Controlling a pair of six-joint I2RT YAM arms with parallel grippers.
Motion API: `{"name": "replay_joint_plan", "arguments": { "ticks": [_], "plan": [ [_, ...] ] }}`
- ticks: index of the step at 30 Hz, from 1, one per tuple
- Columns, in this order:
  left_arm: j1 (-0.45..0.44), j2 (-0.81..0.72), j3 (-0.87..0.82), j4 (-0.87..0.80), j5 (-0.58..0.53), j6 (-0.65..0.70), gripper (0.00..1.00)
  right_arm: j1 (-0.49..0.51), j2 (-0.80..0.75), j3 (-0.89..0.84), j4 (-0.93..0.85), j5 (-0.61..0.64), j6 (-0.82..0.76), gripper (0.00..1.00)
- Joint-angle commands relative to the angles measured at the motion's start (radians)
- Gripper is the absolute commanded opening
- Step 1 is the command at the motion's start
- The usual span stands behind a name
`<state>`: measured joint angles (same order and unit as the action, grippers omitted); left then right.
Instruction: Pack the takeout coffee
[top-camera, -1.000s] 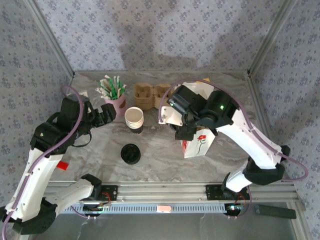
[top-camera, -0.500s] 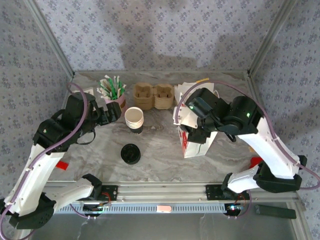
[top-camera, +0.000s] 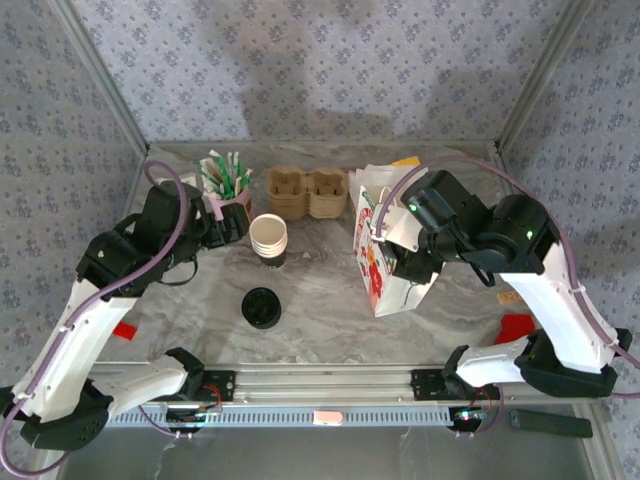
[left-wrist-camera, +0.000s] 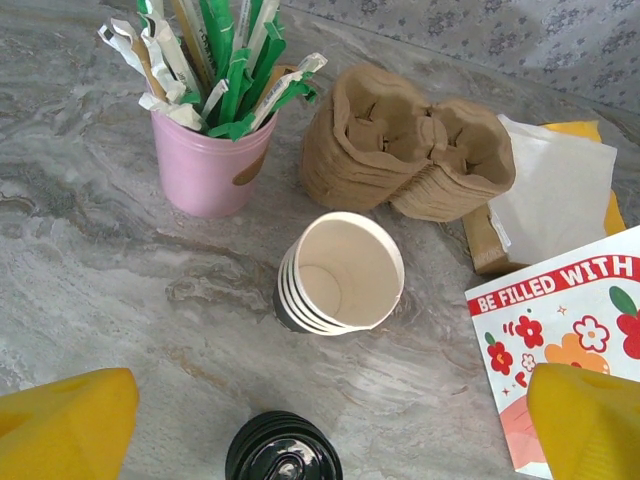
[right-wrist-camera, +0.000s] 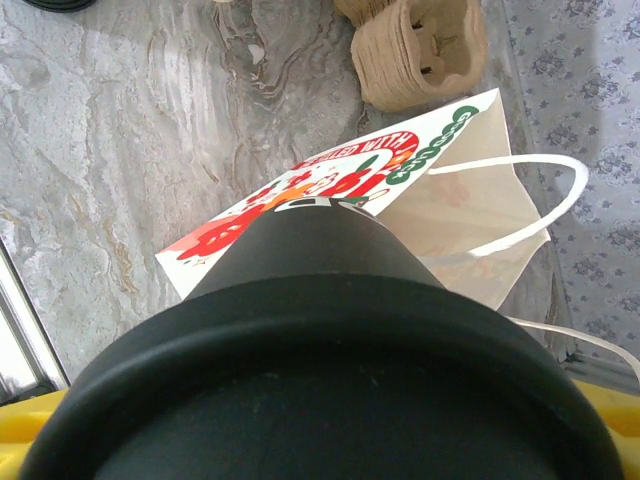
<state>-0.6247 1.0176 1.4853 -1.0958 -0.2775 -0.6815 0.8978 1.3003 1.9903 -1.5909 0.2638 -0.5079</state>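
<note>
Progress: coffee (right-wrist-camera: 320, 300) is sitting in my right gripper (top-camera: 403, 264), off the table, so the pick-up is looking done. In the top view that gripper is hanging at the mouth of the printed bag (top-camera: 378, 280), right of centre. In the right wrist view the black lid is pressing close to the lens and the cup body is pointing away toward the bag's upper edge, beside the open mouth and the white handles. Whether the cup base is inside the mouth, I cannot tell. By my reading, lowering it in and letting go are what is left.

Right jaws: standing wide but clamped on the coffee, yellow fingers (right-wrist-camera: 25, 425) showing at the lower corners of the wrist view.

Other arm: my left gripper (top-camera: 228, 222) is hovering at upper left of the top view near the pink straw cup (left-wrist-camera: 205, 160), jaws fully apart, holding nothing.

Note: another black lid (top-camera: 261, 307) is lying on the table left of the bag, below the cup stack (top-camera: 268, 236). Whether a cup is standing under it, I cannot tell.
</note>
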Motion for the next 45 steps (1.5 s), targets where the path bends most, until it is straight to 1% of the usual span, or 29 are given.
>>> {"name": "replay_joint_plan", "arguments": {
  "ticks": [1, 18, 24, 26, 30, 37, 40, 45],
  "plan": [
    [-0.009, 0.004, 0.033, 0.026, -0.016, -0.001, 1.00, -0.019, -0.015, 0.029, -0.021, -0.021, 0.015, 0.88],
    [-0.021, 0.044, 0.054, 0.045, -0.011, 0.006, 1.00, -0.111, -0.099, -0.067, -0.023, -0.027, 0.018, 0.88],
    [-0.025, 0.041, 0.036, 0.066, -0.011, 0.005, 0.99, -0.166, -0.062, -0.119, 0.007, -0.011, -0.002, 0.88],
    [-0.024, 0.037, 0.025, 0.074, -0.011, 0.003, 1.00, -0.189, -0.039, -0.110, 0.024, -0.016, -0.003, 0.88],
    [-0.026, 0.028, 0.012, 0.080, -0.012, 0.006, 1.00, -0.235, 0.021, -0.035, 0.027, -0.048, -0.001, 0.88],
    [-0.025, 0.019, 0.000, 0.082, -0.030, 0.027, 1.00, -0.249, 0.092, 0.083, 0.011, -0.063, 0.027, 0.88],
    [-0.026, 0.018, -0.002, 0.085, -0.038, 0.035, 1.00, -0.251, 0.112, 0.105, 0.011, -0.080, 0.057, 0.87],
    [-0.025, 0.008, -0.021, 0.100, -0.048, 0.042, 1.00, -0.270, 0.147, 0.088, -0.003, -0.095, 0.128, 0.86]
  ]
}}
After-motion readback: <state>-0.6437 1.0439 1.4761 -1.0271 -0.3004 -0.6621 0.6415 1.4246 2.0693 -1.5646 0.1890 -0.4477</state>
